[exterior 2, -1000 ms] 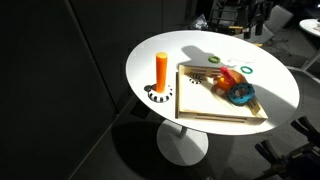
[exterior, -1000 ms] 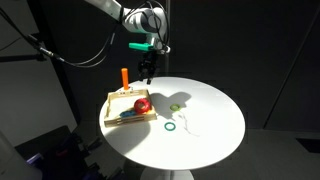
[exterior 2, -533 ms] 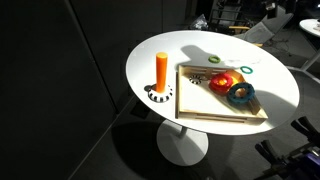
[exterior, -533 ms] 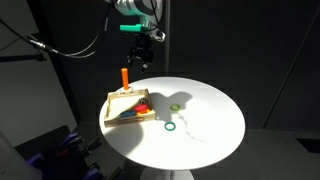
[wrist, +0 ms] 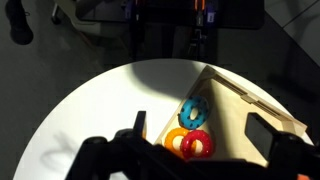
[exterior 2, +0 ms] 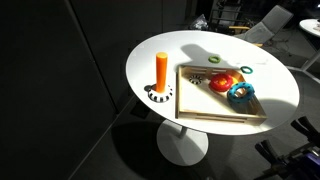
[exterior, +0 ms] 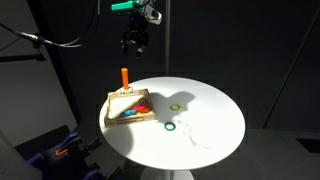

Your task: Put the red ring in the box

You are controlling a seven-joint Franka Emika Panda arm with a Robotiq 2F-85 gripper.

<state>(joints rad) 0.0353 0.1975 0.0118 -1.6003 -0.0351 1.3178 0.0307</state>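
while the dark robotiq gripper [exterior: 134, 44] hangs high above the round white table [exterior: 215, 125], its fingers spread wide and holding nothing in the wrist view, we see the small flat red ring [wrist: 197, 144] lying inside the shallow light-wood box [exterior 2: 200, 102], just beside a small orange ring [wrist: 176, 140] and near a blue ring [wrist: 193, 110]; a dark green ring [exterior: 170, 127] lies on the table outside the box.

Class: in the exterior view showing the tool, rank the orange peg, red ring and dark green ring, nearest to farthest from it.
1. Orange peg, below the tool.
2. Red ring, inside the box.
3. Dark green ring, on the table beyond the box.
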